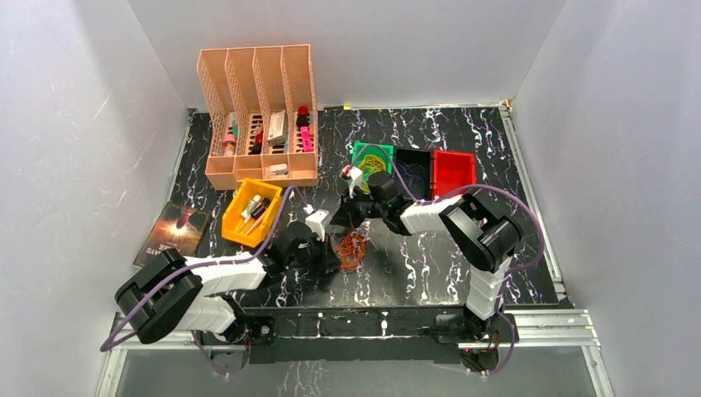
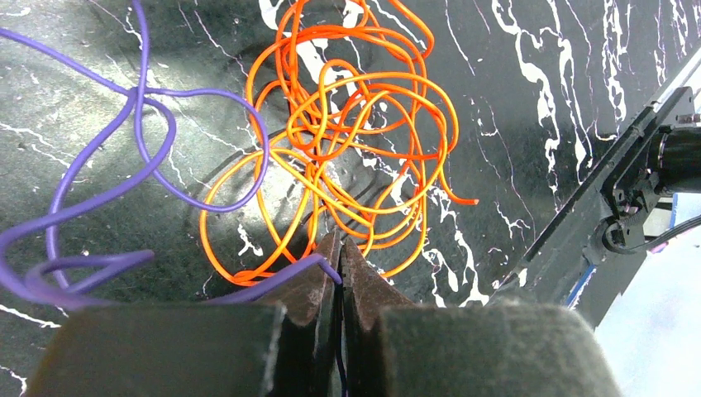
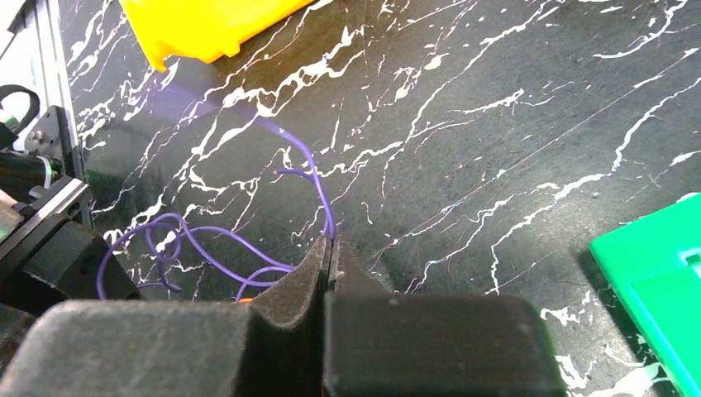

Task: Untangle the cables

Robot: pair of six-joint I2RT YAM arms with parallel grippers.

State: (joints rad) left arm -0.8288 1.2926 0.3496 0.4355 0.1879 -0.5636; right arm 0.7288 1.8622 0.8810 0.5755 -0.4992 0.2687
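Black, white-veined counter, boxed by white walls at left, far and right; metal rail along the near edge. Widest bare stretch: near right.

Peach four-slot rack, far left, with small items in the slots. Yellow bin, just near of the rack, holding a few small pieces. Dark booklet at the left edge.

Far centre, side by side: green bin with yellow wire loops; black bin with blue-purple loops; red bin, contents not discernible.

Cables: orange tangle with purple strands, lying on the counter at near centre, between both arms.

Left pincer: closed tight, a purple strand nipped at the tips, orange tangle just beyond.

Right pincer: fingers together, a purple strand caught at the tips.
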